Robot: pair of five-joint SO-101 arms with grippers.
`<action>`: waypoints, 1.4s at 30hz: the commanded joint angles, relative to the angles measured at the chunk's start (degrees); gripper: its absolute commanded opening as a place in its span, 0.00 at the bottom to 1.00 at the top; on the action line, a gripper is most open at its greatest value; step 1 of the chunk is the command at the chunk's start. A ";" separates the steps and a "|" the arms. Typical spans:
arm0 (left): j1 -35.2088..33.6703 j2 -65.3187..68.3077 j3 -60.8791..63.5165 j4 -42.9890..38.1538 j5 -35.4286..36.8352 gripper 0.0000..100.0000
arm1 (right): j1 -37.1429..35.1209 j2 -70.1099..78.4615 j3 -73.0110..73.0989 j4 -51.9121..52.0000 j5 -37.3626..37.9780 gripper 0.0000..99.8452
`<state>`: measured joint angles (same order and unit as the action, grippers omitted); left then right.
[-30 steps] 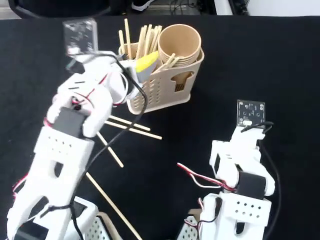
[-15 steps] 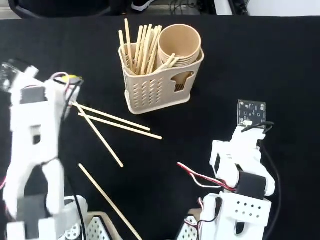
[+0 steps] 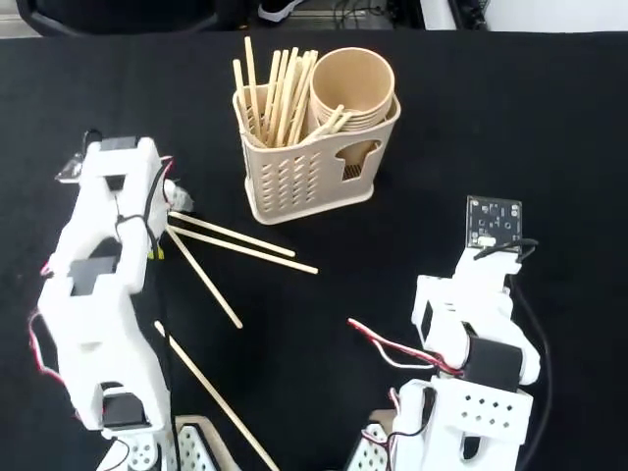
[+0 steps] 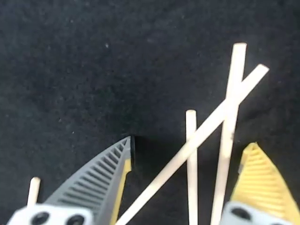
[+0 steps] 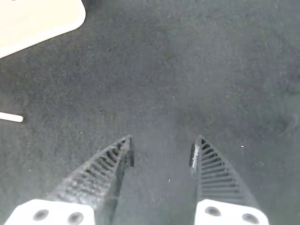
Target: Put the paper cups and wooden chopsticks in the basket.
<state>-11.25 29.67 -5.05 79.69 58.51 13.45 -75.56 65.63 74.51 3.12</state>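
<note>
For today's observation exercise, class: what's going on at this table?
The paper cups and many chopsticks already stand in the basket. Four loose chopsticks lie on the table. The left gripper, open, straddles the ends of three of them. The right gripper is open over bare table, holding nothing.

In the high view, the ends of three loose chopsticks [image 3: 235,235] nearest the left arm [image 3: 103,294] are covered by it, and a fourth chopstick [image 3: 211,391] is cut off by the bottom edge. The lower parts of the paper cups [image 3: 351,88] are hidden by the basket [image 3: 294,182] wall — the stack cannot be counted. In the right wrist view, the basket corner [image 5: 37,18] is cropped by the picture's edge — likewise a chopstick tip [image 5: 10,117]. In the left wrist view, one chopstick end [image 4: 33,190] is partly masked by the grey finger [image 4: 101,183].
</note>
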 commanded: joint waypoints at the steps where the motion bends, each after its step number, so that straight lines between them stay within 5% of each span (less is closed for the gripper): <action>1: 0.48 5.80 -10.33 5.98 0.26 0.35 | 0.53 -0.04 -1.63 -1.05 -0.09 0.21; 6: 0.13 11.69 -20.18 13.19 -1.05 0.26 | 0.53 -0.04 -1.63 -1.05 -0.09 0.21; 12: 0.40 14.51 -28.79 21.19 -18.37 0.02 | 0.53 -0.04 -1.63 -0.97 -0.09 0.21; 27: -3.38 11.60 -32.22 21.19 -24.53 0.03 | 0.53 -0.04 -1.63 -0.97 -0.09 0.21; 32: -3.47 2.90 -32.57 21.19 -25.49 0.03 | 0.53 -0.04 -1.63 -0.97 -0.09 0.21; 42: 4.62 -18.99 -35.91 21.01 -39.21 0.03 | 0.53 -0.04 -1.63 -0.97 -0.18 0.21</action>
<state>-7.65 19.65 -35.56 100.09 22.46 13.45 -75.56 65.63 74.51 3.12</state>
